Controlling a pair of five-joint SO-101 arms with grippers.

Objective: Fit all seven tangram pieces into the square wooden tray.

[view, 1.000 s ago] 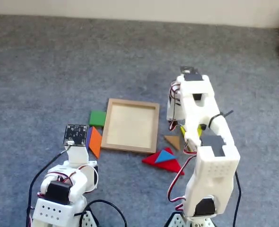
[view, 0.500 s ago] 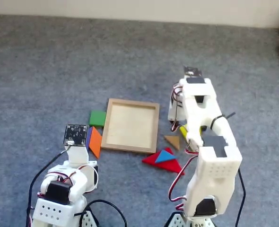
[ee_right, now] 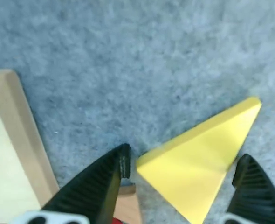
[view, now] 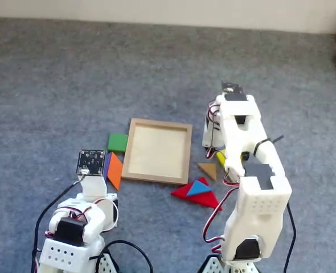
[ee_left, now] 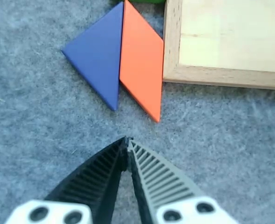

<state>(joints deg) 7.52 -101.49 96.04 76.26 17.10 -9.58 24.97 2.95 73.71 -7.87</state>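
- Tangram pieces closest to my bases are a red triangle (view: 205, 199) on the grey carpet (view: 71, 85) and a small blue triangle (view: 198, 187) overlapping its far edge.
- My left gripper (ee_left: 127, 140) is clenched, fingertips meeting on nothing, above the carpet just short of an orange parallelogram (ee_left: 141, 58).
- That parallelogram has one corner against the square wooden tray (ee_left: 221, 77), and a dark blue triangle (ee_left: 98, 53) sits flush on its other side.
- My right gripper (ee_right: 184, 163) is spread wide, and a yellow triangle (ee_right: 200, 158) lies between its fingers. A brown triangle (view: 209, 169) is just beside it.
- Farther out, a green square (view: 117, 142) sits beside the tray's left rim.
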